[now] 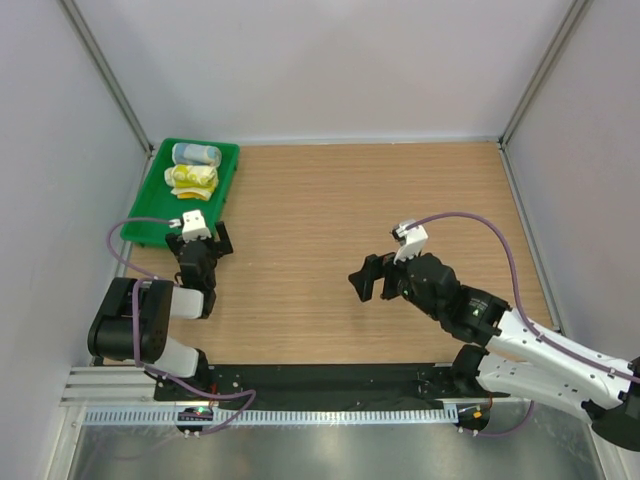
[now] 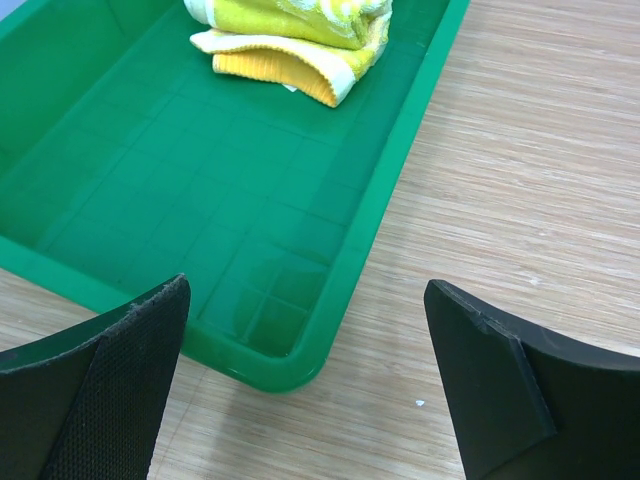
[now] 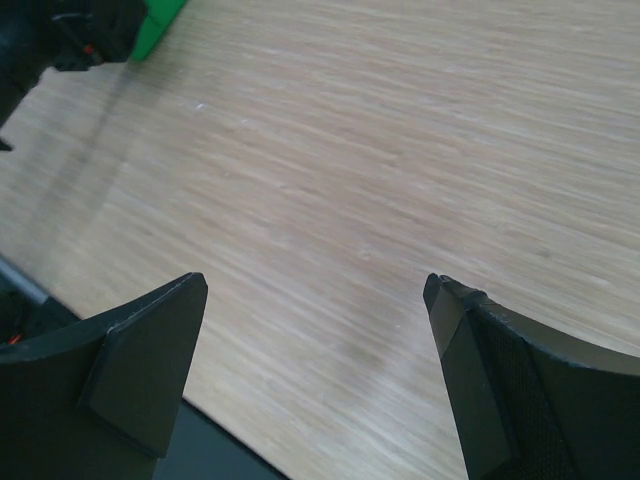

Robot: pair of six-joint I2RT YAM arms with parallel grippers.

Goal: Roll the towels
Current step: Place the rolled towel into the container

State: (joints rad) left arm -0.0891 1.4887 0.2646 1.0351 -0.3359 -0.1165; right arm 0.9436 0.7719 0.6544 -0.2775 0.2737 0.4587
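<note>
- Hovering over the wooden table (image 1: 330, 200), the right gripper (image 3: 315, 285) shows its jaws spread wide with nothing between them; it is well apart from the tray, still moving, clear of the other arm's work
- Left gripper (image 2: 308, 288) hangs just above the near right corner of the green tray (image 2: 300, 365), jaws released and empty, angled to look along the tray floor; this pose would suit placing or checking the load
- Near half of the tray floor holds nothing
- Yellow-green towel (image 2: 300, 30) lies in the far half of the tray as a loose roll, with an orange-yellow edge poking out beneath it
- Light blue towel (image 1: 196, 153) lies just beyond it by the tray's far wall, rolled into a short tube
- Judgement: both towels look rolled and binned, so the task is likely at or near its end
</note>
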